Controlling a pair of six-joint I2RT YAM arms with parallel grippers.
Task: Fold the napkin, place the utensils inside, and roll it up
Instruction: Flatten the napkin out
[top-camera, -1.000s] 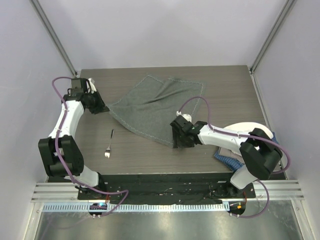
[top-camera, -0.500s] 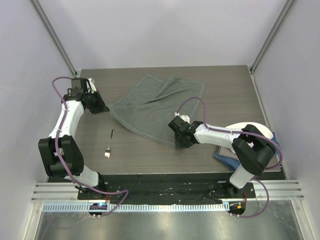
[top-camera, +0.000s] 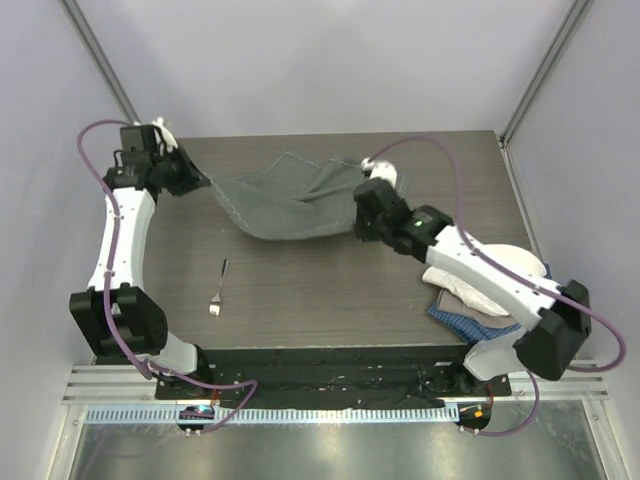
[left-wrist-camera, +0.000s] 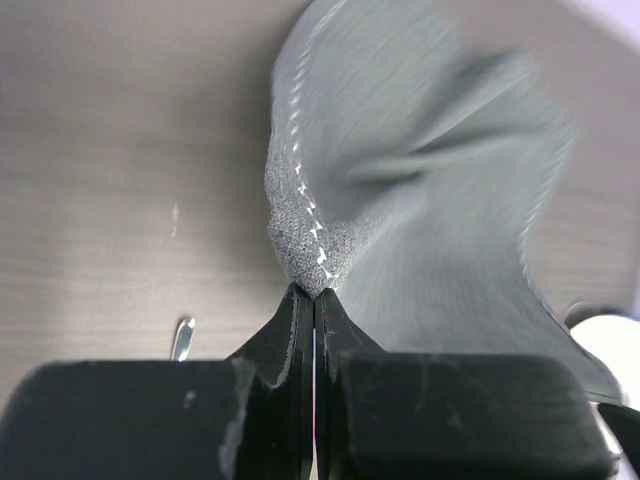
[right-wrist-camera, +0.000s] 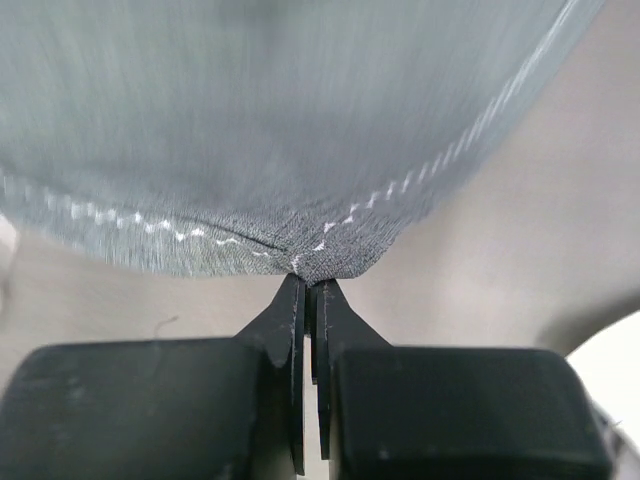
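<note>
so both arms have the napkin (top-camera: 290, 200) by a corner each: the left gripper (top-camera: 203, 180) is clamped tight on the hem at the far left of the table (top-camera: 330, 300), and the right gripper (top-camera: 358, 226) is pinched on another hemmed corner nearer the middle. Both wrist views show the black jaws pressed together with a broad sheet of grey-green cloth with white stitching spreading out past the tips. The cloth hangs between them like a hammock, sagging in the middle with a few creases, over the far half of the table; can't tell how much of it touches the wood. Grabbing two corners makes sense to me, it's thin floppy stuff and a single pinch would just let it bunch up, so my guess is they're spreading it to lay it flat for the first fold. The fork (top-camera: 219, 288) lies on its own at the near left, well apart from the cloth, so nothing's tucked in yet. The cream-white cloth (top-camera: 458, 290) and the blue checked cloth (top-camera: 460, 322) sit piled under the right arm, out of the way, and I'd watch that the sagging middle doesn't drag and fold under itself
</note>
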